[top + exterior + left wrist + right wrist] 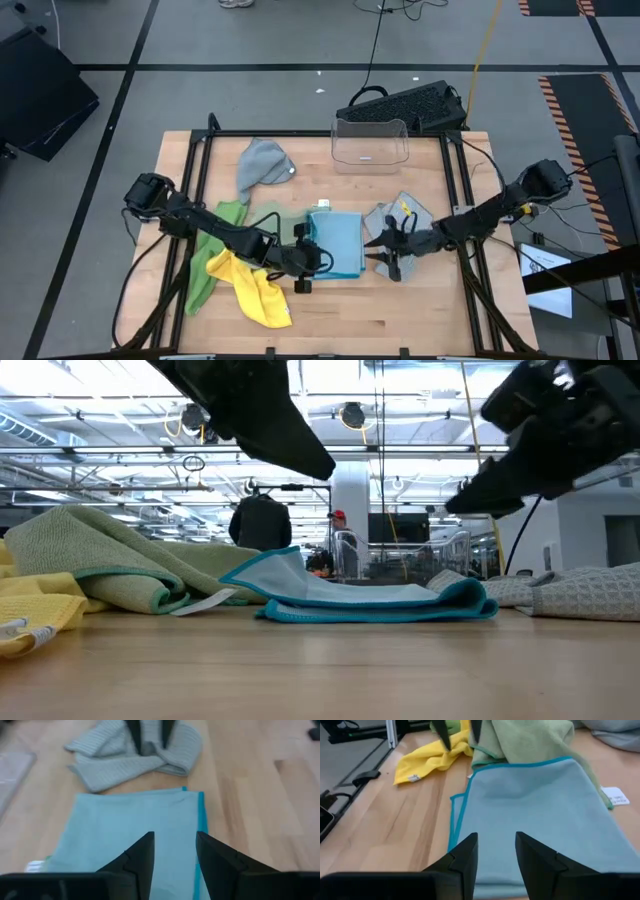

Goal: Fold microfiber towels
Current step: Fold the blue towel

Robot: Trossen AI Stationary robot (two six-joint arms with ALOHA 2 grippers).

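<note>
Light blue towel (336, 245) lies folded at table centre, in view of the low camera. Left gripper (303, 270) hovers at its near-left edge, right gripper (385, 250) at its right edge; both parted, holding nothing. Risk: a finger could snag the top layer and undo the fold.

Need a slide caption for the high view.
Both grippers, left and right, flank the folded blue towel at mid-table, jaws open; other towels lie around it, clear bin behind.
</note>
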